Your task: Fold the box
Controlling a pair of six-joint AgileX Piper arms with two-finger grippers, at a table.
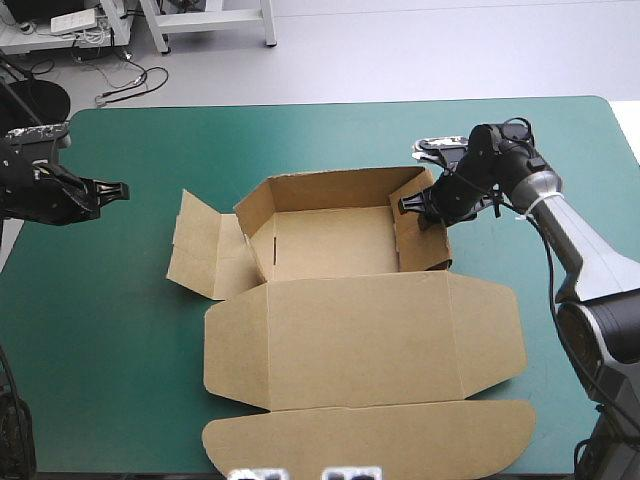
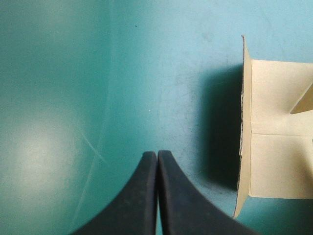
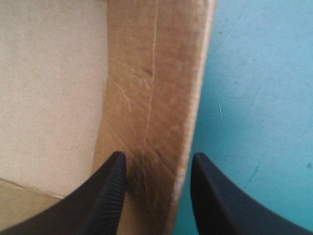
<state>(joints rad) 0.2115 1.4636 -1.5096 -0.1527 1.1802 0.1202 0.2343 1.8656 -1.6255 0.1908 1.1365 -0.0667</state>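
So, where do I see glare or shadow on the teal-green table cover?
Left wrist view: a pale glare patch on the teal-green table cover beside the shut black-fingered left gripper, and a dark shadow beside a raised flap of the brown board box. High view: no glare patch.

Left gripper [image 2: 157, 161]: black fingers pressed together into one pointed arch, over bare teal-green cover [image 2: 98, 73]. The box [image 2: 279, 166] is ahead of the tip and off to one side, clear of the fingers. Only a brown flap of it shows, with one straight crease [image 2: 279, 133] across it. The flap edge nearest the gripper is lifted off the cover and throws a dark shadow [image 2: 220, 127] toward the gripper. A slanted piece of board [image 2: 304, 102] shows beyond the flap.
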